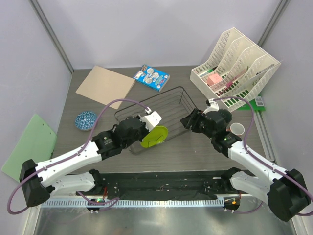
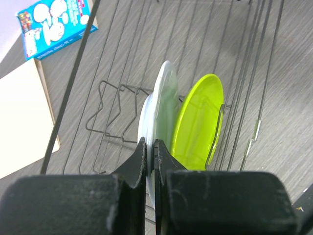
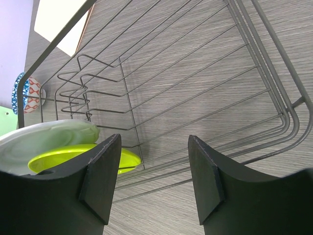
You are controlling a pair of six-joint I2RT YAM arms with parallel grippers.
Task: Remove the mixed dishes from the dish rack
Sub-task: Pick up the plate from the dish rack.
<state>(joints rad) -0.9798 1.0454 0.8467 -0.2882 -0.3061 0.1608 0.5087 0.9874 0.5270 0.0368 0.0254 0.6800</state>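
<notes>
The dark wire dish rack (image 1: 182, 89) stands mid-table. A white plate (image 2: 164, 98) and a lime-green plate (image 2: 198, 127) stand on edge in it, side by side between the prongs. My left gripper (image 2: 150, 147) is shut on the white plate's rim; in the top view it (image 1: 145, 128) sits over the rack's near corner beside the green plate (image 1: 154, 136). My right gripper (image 3: 154, 147) is open and empty, at the rack's right side (image 1: 188, 121). The blue speckled bowl (image 1: 85, 120) sits on the table, left. A grey mug (image 1: 237, 129) stands right. The pink cup stands just right of my right gripper.
A blue snack packet (image 1: 152, 77) and a tan board (image 1: 105, 84) lie behind the rack. A white file organiser (image 1: 237, 63) stands at the back right. A green folder (image 1: 32, 142) lies at the left edge. Grey walls close in the sides.
</notes>
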